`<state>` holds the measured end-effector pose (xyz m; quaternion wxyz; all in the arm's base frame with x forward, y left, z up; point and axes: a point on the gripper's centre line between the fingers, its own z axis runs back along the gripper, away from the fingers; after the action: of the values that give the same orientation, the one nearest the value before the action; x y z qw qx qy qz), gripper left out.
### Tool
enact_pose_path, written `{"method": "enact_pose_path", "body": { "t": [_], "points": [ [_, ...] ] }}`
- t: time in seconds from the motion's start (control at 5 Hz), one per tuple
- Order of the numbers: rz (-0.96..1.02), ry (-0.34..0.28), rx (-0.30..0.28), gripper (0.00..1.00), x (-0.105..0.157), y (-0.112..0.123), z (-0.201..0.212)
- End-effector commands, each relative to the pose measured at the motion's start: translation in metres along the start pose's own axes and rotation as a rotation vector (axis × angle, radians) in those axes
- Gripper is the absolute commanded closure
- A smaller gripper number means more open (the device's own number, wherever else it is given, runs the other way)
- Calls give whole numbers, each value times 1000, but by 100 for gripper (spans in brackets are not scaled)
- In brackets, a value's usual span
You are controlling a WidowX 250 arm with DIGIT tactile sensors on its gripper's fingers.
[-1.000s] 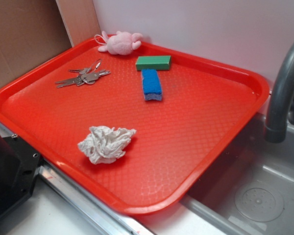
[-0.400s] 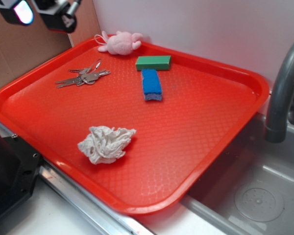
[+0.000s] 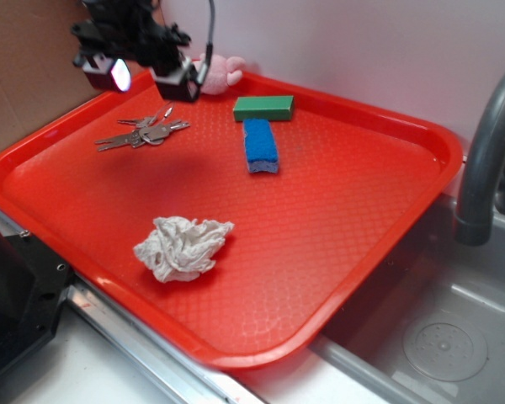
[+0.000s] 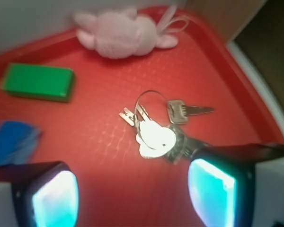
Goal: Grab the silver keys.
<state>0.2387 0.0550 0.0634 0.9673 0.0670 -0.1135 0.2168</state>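
Note:
The silver keys [image 3: 143, 132] lie fanned out on a ring at the back left of the red tray [image 3: 337, 244]. My gripper [image 3: 143, 77] hangs in the air just above and behind them, its two fingers wide apart and nothing between them. In the wrist view the keys [image 4: 156, 135] lie flat on the tray just ahead of the gripper [image 4: 132, 196], closer to the right finger, which hides one end of the bunch. The gripper is open.
A pink plush toy [image 3: 223, 71] lies at the tray's back edge, partly behind the arm. A green block [image 3: 263, 107] and a blue sponge [image 3: 260, 145] sit right of the keys. A crumpled white cloth [image 3: 182, 247] lies near the front. A grey tap [image 3: 488, 151] and sink stand at right.
The gripper has come into view from the upper left and moved down and right, ending above the keys. Nothing on the tray has moved.

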Motion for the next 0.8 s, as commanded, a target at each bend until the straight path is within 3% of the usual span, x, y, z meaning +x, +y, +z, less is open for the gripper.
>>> {"method": "enact_pose_path", "body": {
  "t": [0.0,0.2,0.6],
  "points": [
    [41,44,28,0,36,13,-35],
    [67,90,26,0,42,18,-48],
    [43,106,89,0,44,38,-74]
  ]
}}
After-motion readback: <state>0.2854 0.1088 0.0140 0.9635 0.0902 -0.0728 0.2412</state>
